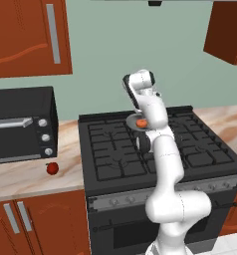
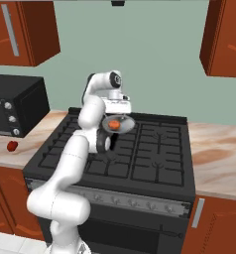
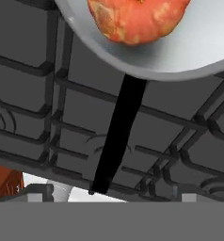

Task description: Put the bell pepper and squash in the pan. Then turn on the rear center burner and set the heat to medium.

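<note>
Resting in the pan (image 3: 198, 42) is the squash (image 3: 137, 19) — pale orange, mottled skin, sitting on the grey metal toward the middle, with the pan's black handle (image 3: 118, 136) running out over the grates of the range (image 1: 110, 149). The pan sits on the rear centre part of the range. The gripper (image 2: 116, 106) hangs just above the pan; whether its jaws are apart or together I cannot tell, since the fingertips are not clearly visible.

The bell pepper (image 1: 52, 169) lies on the counter (image 1: 26, 179) left of the range, in front of the black toaster oven (image 1: 21, 124), well apart from the pan.

Judgement on handling the pepper: small, light, firm enough for a moderate pinch, but glossy and round — likely to slip or roll if the fingers close off-centre. Best taken from above across its widest girth, jaws straddling the dark stem, not on it. The counter looks flat, so it may roll off at a sideways nudge.
</note>
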Tool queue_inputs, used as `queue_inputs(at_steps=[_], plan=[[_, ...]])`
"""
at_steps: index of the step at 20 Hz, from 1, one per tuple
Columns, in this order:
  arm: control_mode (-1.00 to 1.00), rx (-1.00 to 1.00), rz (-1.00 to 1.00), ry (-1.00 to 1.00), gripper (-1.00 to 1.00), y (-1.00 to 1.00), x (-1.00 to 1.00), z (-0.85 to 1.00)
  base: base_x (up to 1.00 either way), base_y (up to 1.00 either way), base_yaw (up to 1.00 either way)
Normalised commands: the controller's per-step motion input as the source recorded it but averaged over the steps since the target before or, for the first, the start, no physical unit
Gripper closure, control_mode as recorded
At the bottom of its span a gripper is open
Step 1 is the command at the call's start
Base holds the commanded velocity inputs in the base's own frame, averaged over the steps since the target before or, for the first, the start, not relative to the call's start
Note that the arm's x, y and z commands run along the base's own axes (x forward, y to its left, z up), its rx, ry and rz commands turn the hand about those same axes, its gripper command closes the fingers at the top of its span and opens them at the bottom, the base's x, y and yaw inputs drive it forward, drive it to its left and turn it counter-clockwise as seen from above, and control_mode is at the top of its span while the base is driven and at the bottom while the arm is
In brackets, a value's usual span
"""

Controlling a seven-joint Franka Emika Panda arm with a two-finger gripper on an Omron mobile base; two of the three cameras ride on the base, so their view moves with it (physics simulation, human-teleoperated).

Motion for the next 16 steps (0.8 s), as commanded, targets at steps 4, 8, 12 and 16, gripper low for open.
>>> queue_inputs(at_steps=[4,8,12,16], plan=[[-1.0,0.03,-0.06,0.74,-1.0,0.0,-0.55,0.82,0.0,0.0,0.0],[-1.0,0.1,-0.07,0.48,-1.0,0.0,-0.8,1.0,0.0,0.0,0.0],[-1.0,0.04,-0.14,-0.16,-1.0,0.07,-1.0,0.32,0.0,0.0,0.0],[-1.0,-0.01,-0.1,-0.58,-1.0,0.45,-0.83,-0.04,0.0,0.0,0.0]])
